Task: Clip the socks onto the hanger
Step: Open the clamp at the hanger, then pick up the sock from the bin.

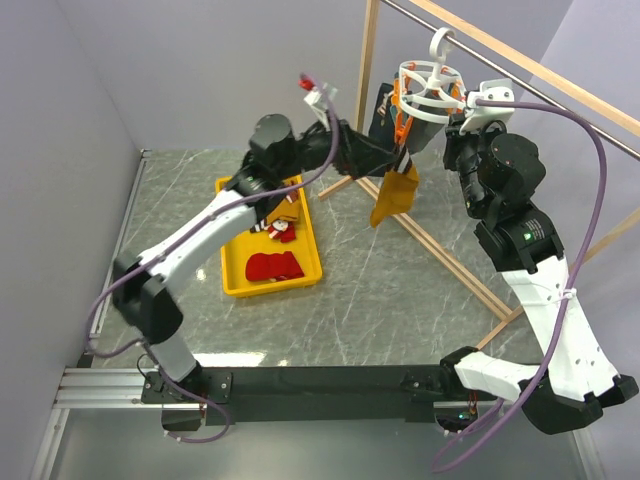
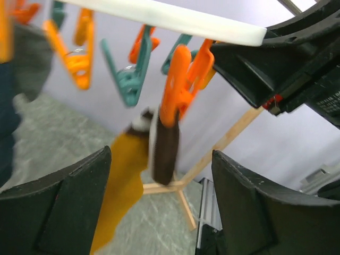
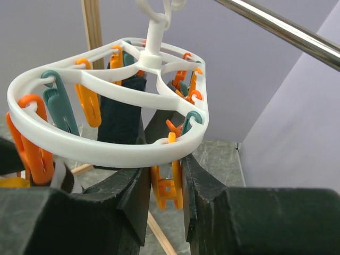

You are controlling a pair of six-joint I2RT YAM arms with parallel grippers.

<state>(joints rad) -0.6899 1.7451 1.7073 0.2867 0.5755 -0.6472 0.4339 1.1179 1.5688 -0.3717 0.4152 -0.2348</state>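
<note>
The white oval hanger [image 1: 430,88] hangs by its hook from the metal rod. A mustard yellow sock [image 1: 394,196] with a dark brown cuff [image 2: 166,146] dangles from an orange clip [image 2: 178,85] on the hanger's near side. My left gripper [image 1: 398,150] is open just in front of that sock, its fingers [image 2: 58,207] wide apart and holding nothing. My right gripper [image 3: 167,191] is shut on another orange clip [image 3: 170,186] under the hanger's ring [image 3: 106,151]. A dark navy sock [image 3: 122,117] hangs behind it. More socks, one of them red [image 1: 275,267], lie in the tray.
A yellow tray [image 1: 232,275] sits on the marble table left of centre. The wooden frame [image 1: 368,80] with its metal rod [image 1: 590,125] stands at the back right, and its floor rails [image 1: 450,262] run diagonally across the table. Teal clips [image 2: 127,79] and orange ones hang round the ring.
</note>
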